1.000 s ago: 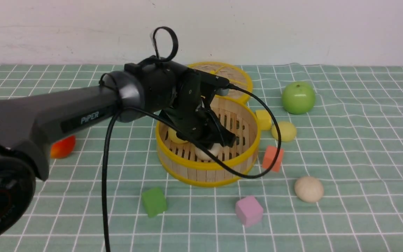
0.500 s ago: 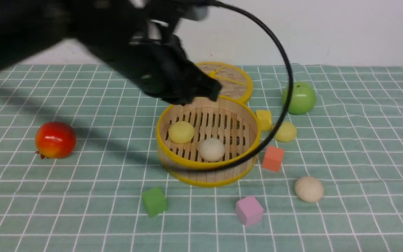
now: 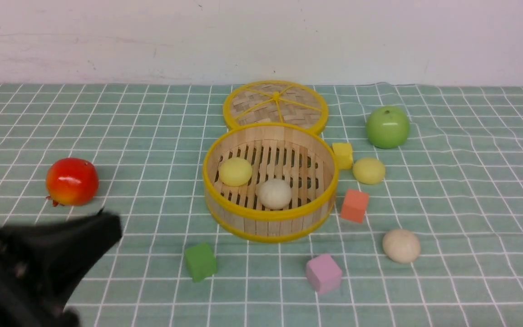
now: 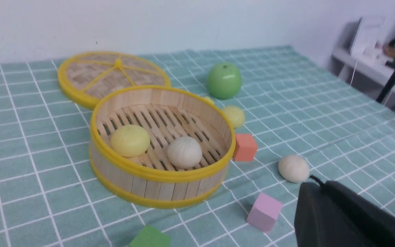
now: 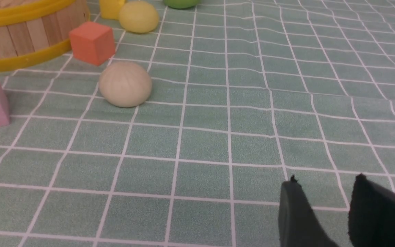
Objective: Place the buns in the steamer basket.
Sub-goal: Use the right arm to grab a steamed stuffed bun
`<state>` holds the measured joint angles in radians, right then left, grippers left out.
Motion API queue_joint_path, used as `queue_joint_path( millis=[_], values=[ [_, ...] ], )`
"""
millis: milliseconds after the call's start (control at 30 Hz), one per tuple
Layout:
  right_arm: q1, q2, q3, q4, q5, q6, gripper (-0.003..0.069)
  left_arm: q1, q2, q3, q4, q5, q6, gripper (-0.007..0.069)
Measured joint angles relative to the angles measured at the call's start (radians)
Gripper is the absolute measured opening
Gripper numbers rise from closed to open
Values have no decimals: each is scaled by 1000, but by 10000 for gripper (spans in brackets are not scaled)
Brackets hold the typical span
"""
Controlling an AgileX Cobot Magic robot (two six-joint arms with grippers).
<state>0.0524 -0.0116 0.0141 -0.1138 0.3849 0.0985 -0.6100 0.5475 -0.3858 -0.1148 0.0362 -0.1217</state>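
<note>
Left claw closed, empty, apart from the steamer basket (image 3: 270, 214); two buns placed. Right claw (image 5: 324, 206) open; next, approach the beige bun (image 5: 125, 84) ahead.

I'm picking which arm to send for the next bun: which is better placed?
Probably the right: the beige bun and yellow bun sit on the table right of the steamer basket, while the left gripper is off at the left.

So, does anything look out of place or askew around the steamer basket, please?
Only the bamboo lid, slightly: it lies flat on the table behind the steamer basket. I see no spill or damage.
</note>
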Motion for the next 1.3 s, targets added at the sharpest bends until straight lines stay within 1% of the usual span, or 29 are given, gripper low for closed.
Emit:
queue_joint_path(
  millis=[167, 367, 433, 467, 500, 533, 567, 600, 633, 667, 767, 900, 967, 1000, 1033, 1067, 1133, 1167, 1200, 1233, 1267, 1300],
  values=[
    [0, 0, 0, 0, 0, 0, 240, 0, -71, 111, -1, -87, 0, -14],
    [0, 0, 1, 8, -13, 11, 240, 0, -79, 119, -1, -110, 0, -14],
    [0, 0, 8, 81, -53, 72, 240, 0, -79, 119, -1, -111, 0, -14],
    [0, 0, 10, 142, -83, 120, 240, 0, -79, 119, -1, -111, 0, -14],
    [0, 0, 10, 154, -88, 130, 240, 0, -79, 119, -1, -111, 0, -14],
    [0, 0, 11, 246, -150, 209, 240, 0, -79, 119, -1, -112, 0, -14],
    [0, 0, 11, 267, -158, 209, 240, 0, -79, 119, -1, -111, 0, -14],
    [0, 0, 11, 331, -227, 263, 240, 0, -79, 119, -1, -112, 0, -14],
    [0, 0, 11, 367, -265, 287, 240, 0, -79, 119, -1, -112, 0, -14],
    [0, 0, 11, 397, -305, 307, 240, 0, -79, 119, -1, -112, 0, -14],
    [1, 0, 10, 438, -355, 344, 240, 0, -79, 119, -1, -112, 0, -14],
    [32, 63, -89, 421, -168, 345, 217, 0, -79, 119, -1, -112, 0, -14],
    [76, 210, -242, 369, 25, 253, 193, 0, -79, 119, -1, -112, 0, -14],
    [99, 333, -328, 338, 148, 192, 181, 0, -79, 119, -1, -112, 0, -14],
    [103, 333, -343, 338, 148, 181, 180, 0, -79, 119, -1, -112, 0, -14],
    [125, 489, -442, 305, 258, 114, 168, 0, -79, 119, -1, -113, 0, -14],
    [144, 706, -582, 268, 389, 33, 152, 0, -79, 119, -1, -114, 0, -14],
    [148, 784, -639, 257, 414, 7, 145, 0, -79, 119, -1, -114, 0, -14],
    [149, 913, -701, 252, 442, -21, 138, 0, -79, 120, -1, -114, 0, -14],
    [149, 931, -721, 252, 443, -25, 136, 0, -79, 120, -1, -114, 0, -14],
    [149, 1069, -794, 254, 450, -58, 129, 0, -79, 120, -1, -114, 0, -14],
    [149, 1133, -821, 260, 450, -74, 127, 0, -79, 120, -1, -114, 0, -14]
  ],
)
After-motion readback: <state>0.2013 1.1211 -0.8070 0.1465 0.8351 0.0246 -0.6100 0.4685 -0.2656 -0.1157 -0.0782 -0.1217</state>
